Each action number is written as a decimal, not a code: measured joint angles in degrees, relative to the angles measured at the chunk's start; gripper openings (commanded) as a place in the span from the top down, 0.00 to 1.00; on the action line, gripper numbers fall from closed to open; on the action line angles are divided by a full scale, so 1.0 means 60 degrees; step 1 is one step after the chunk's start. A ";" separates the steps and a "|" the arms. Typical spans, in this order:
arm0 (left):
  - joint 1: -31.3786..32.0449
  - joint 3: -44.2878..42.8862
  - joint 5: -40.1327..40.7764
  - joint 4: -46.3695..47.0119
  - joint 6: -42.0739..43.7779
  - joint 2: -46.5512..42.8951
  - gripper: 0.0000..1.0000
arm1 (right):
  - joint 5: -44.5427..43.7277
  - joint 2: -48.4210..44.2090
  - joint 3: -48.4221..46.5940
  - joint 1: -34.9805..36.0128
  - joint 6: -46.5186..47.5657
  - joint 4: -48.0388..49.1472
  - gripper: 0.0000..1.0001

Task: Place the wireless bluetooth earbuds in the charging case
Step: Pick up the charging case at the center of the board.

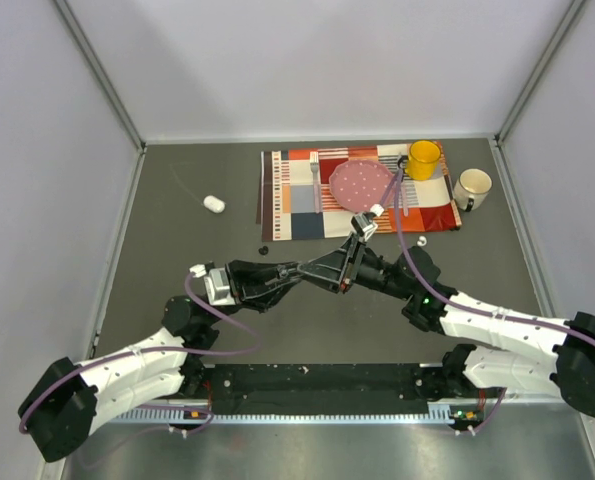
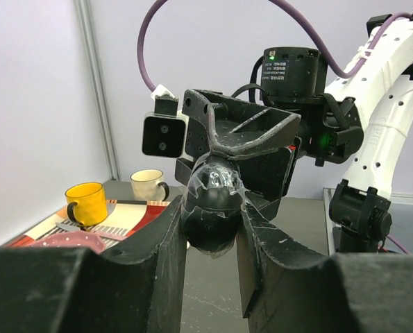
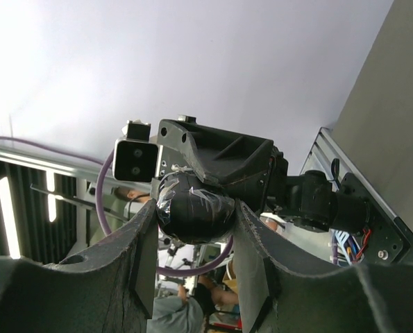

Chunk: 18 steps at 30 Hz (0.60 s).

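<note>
A black oval charging case wrapped in clear tape (image 2: 213, 215) is held in the air between both grippers over the middle of the table. My left gripper (image 2: 212, 223) is shut on it from the left (image 1: 322, 272). My right gripper (image 3: 194, 218) is shut on the same case (image 3: 192, 205) from the right (image 1: 343, 267). In the top view the case is hidden by the fingers. A tiny black earbud (image 1: 263, 249) lies on the table behind my left gripper. A tiny white earbud (image 1: 421, 240) lies to the right, below the placemat. No other earbud shows.
A chequered placemat (image 1: 297, 215) at the back holds a pink plate (image 1: 362, 183), a fork (image 1: 315, 178) and a yellow mug (image 1: 423, 158). A white mug (image 1: 472, 187) stands at its right edge. A white oval pod (image 1: 213, 204) lies at the back left.
</note>
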<state>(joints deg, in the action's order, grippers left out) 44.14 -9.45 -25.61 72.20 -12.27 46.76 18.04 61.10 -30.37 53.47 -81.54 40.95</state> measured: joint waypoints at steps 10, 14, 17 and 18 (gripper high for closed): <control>0.0004 0.0550 0.1319 0.0284 -0.0168 -0.0149 1.00 | -0.0499 -0.0834 -0.0419 -0.0069 0.2178 -0.2849 0.18; -0.0004 0.0976 0.1687 0.0291 -0.0295 0.0113 1.00 | -0.1206 -0.1858 -0.1155 -0.0069 0.4014 -0.4743 0.18; -0.0022 0.1002 0.1672 0.0270 -0.0415 0.0430 1.00 | -0.1461 -0.2324 -0.1668 -0.0069 0.5169 -0.5544 0.18; -0.0029 0.1002 0.1672 0.0273 -0.0444 0.0550 1.00 | -0.1472 -0.2299 -0.1858 -0.0069 0.5493 -0.5814 0.18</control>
<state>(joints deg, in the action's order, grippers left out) 43.97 -3.44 -15.57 73.84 -14.94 50.06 9.21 47.31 -41.52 53.06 -48.58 6.07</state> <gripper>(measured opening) 0.350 0.819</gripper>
